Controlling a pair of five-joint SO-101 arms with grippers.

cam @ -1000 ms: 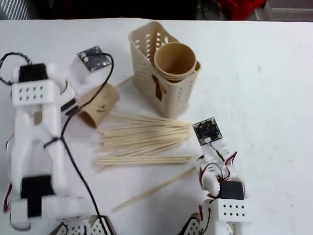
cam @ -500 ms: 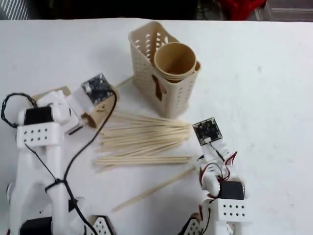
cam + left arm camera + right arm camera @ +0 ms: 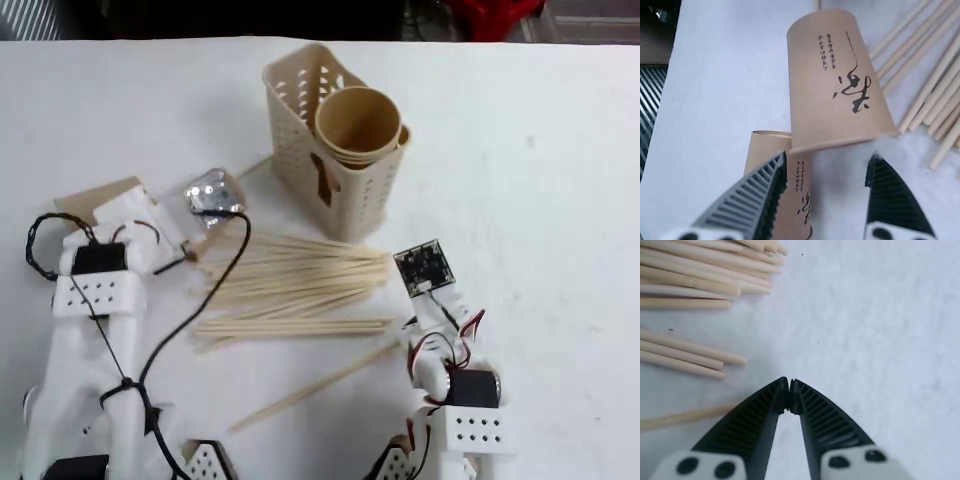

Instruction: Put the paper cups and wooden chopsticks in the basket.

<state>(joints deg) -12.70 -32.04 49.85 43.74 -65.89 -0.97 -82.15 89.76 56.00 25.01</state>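
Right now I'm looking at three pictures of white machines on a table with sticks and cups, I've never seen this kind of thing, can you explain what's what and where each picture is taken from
These are two robot arms, the left arm and the right arm, side by side at a white table. The wide picture comes from a fixed camera looking down; the other two come from cameras on each arm's wrist, looking along its pincer-like gripper. A basket holds nested paper cups; wooden chopsticks lie beside it. The left gripper is open over two more cups lying on their sides, one cup and a second cup. The right gripper is shut, holding nothing, near the chopsticks' ends.
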